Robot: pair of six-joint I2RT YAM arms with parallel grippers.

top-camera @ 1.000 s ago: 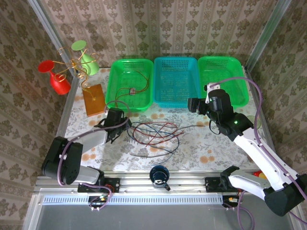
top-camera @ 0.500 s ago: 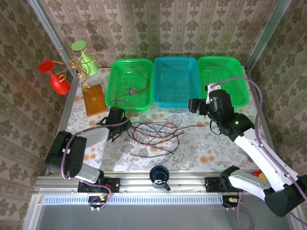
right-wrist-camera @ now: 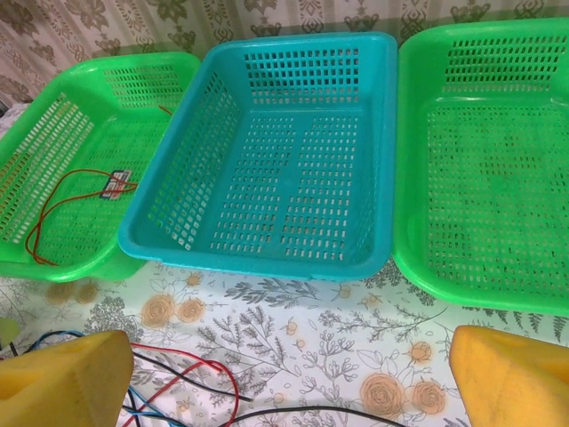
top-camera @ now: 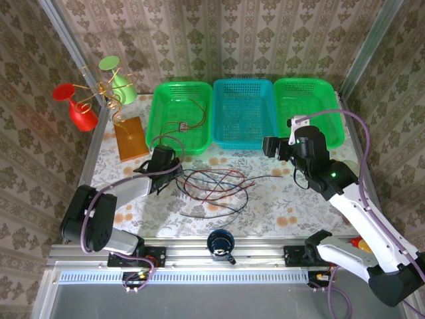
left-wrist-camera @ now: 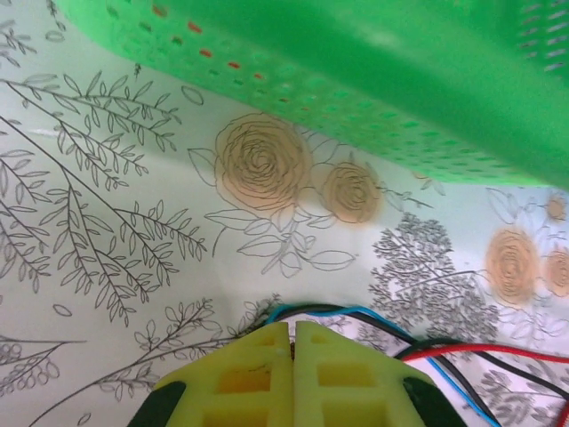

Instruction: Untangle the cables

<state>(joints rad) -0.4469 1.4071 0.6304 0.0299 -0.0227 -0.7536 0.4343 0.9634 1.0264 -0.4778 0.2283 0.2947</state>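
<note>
Left pincer is pressed together, seemingly nipping the left end of the thin red, dark blue and black cables tangled on the floral surface, while the right pincer is apart nearby; next comes drawing one strand clear.

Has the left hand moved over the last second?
Yes, slightly: the left hand has shifted forward, judged against the front rim of the left green basket.

Left pincer is boxed in ahead by the green basket wall (pretty close), cables crowd its right, bare tablecloth on its left.
</note>
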